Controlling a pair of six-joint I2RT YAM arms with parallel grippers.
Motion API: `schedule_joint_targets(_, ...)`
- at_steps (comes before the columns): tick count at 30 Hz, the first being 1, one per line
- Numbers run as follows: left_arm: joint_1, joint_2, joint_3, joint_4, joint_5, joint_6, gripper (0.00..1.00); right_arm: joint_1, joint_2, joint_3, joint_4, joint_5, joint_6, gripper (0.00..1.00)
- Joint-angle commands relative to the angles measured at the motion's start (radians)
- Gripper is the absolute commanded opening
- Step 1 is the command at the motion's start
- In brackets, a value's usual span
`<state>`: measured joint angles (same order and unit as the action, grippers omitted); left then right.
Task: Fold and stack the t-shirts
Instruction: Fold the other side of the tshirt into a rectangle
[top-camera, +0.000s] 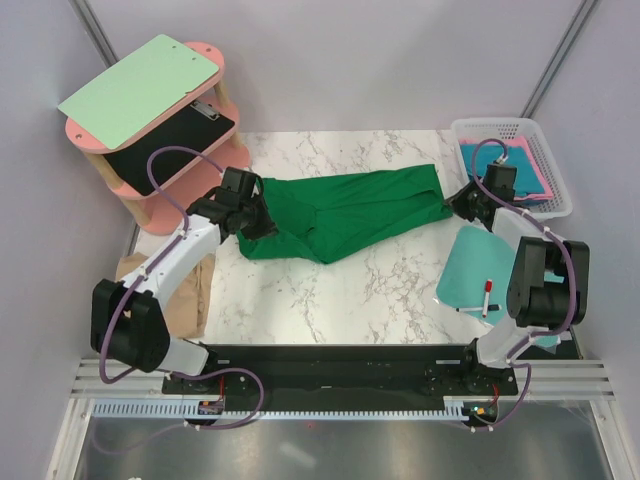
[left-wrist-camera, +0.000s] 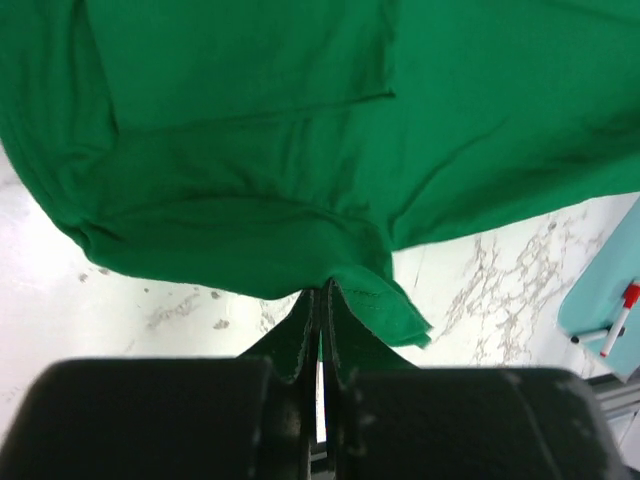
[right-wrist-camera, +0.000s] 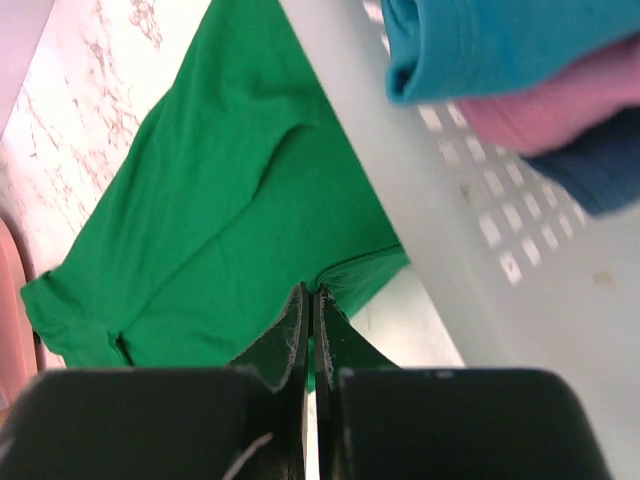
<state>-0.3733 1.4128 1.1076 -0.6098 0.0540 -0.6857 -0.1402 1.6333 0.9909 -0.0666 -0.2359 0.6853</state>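
Pinching green t-shirt (top-camera: 350, 215), left gripper (left-wrist-camera: 320, 300), right gripper (right-wrist-camera: 308, 298)

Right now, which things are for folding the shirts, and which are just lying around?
For the job: green t-shirt, tan t-shirt, teal t-shirt and pink t-shirt in the white basket.
Just lying about: mint board, red marker, green clipboard, pink shelf.

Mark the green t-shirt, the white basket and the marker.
green t-shirt (top-camera: 350, 212): top view, mid-body.
white basket (right-wrist-camera: 470, 230): right wrist view, perforated side wall.
marker (top-camera: 487, 298): top view, barrel below red cap.
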Motion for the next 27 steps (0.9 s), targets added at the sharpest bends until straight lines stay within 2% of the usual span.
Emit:
schedule_joint_targets(1,0.057,0.043,0.096,-0.002,0.018,0.081,0.02,0.001,0.088,0.086,0.047,-0.019,0.034,0.02)
schedule_joint_targets(9,0.129,0.149,0.196,0.004,0.021,0.127,0.02,0.001,0.197,0.15,0.083,-0.019,0.048,0.02)
schedule_joint_targets(27,0.238,0.305,0.38,0.013,0.061,0.19,0.02,-0.001,0.295,0.241,0.076,0.007,0.054,0.02)
